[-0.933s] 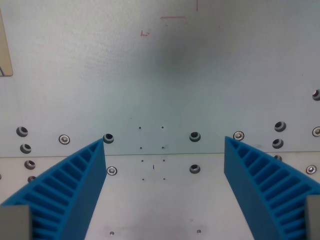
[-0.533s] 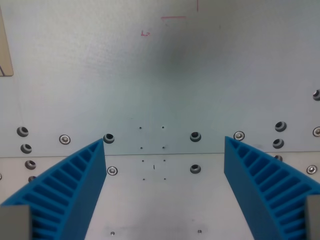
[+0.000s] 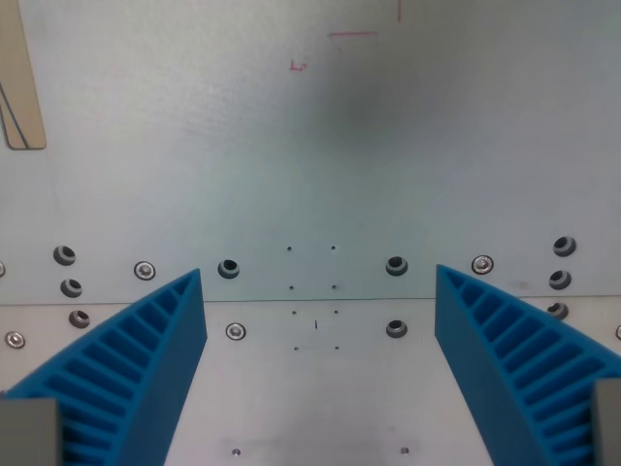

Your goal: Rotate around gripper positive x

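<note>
Above plate (image 3: 320,175), gripper (image 3: 320,282) wide, empty.

A pale grey metal plate (image 3: 194,165) fills the upper part of the wrist view, meeting a lighter plate (image 3: 310,408) below it along a thin straight seam (image 3: 320,300). Along that seam sit screws and bolt holes — two dark holes (image 3: 229,268) and (image 3: 396,265) just above it, one more (image 3: 396,329) just below, and a bright screw head (image 3: 235,332) towards the wrist view's left. Clusters of similar fasteners stand at both edges. Small pin-sized dots (image 3: 312,287) form a grid between the dark holes. Faint red marks (image 3: 351,35) lie near the top — too small to read. A tan strip (image 3: 21,87) lies at the upper left corner.
</note>
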